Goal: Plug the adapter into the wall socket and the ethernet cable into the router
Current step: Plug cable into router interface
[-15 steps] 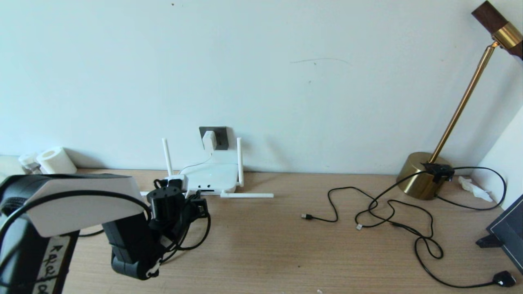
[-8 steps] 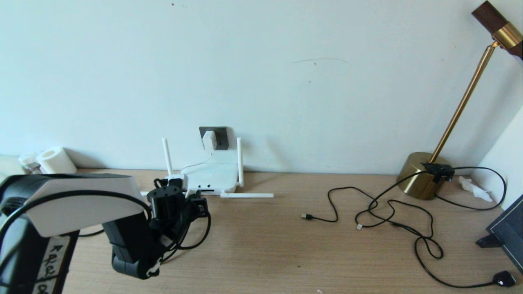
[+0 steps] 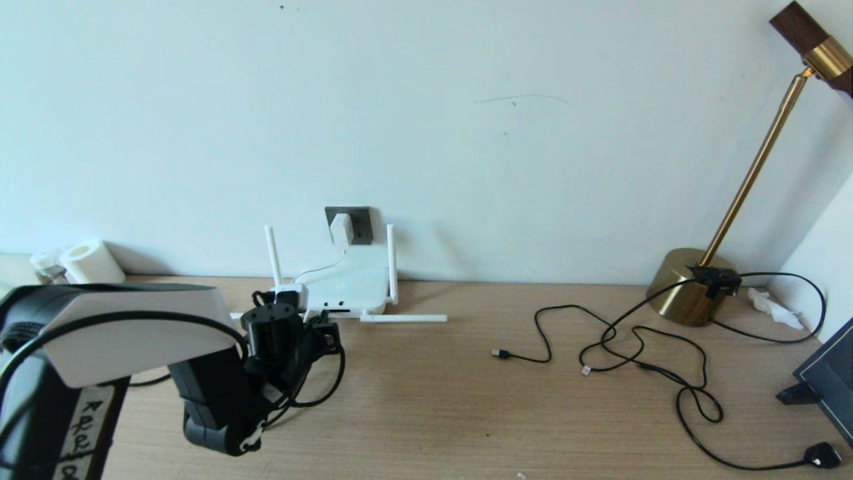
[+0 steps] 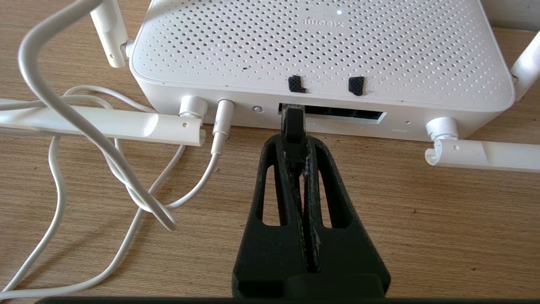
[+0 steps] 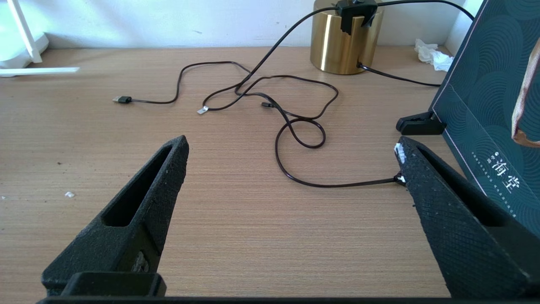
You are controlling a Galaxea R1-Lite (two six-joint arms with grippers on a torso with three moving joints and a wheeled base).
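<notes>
While left gripper [image 4: 295, 145] fingers pinch ethernet cable [image 4: 292, 122] (at router [image 4: 320, 46] port) | right gripper [image 5: 291, 156] fingers spread

Wooden desk [image 3: 426, 413], light grain, running against the wall. Lying directly on it: router [image 3: 346, 290] at the back left, sitting flat, two antennas standing upright, two folded down along the desktop; thin white cord [image 4: 59, 177] looping beside the router's front edge; brass lamp base [image 3: 686, 287] standing at the back right; thin black cables [image 3: 640, 353] sprawling in loose loops across the right half, small plugs resting apart from each other; black plug [image 3: 821, 455] sitting near the front right corner; crumpled tissue [image 3: 773, 308] lying beside the lamp base; paper roll [image 3: 90, 262] standing at the far left; dark boxed item [image 5: 485, 105] propping upright on a small black stand at the right edge.
</notes>
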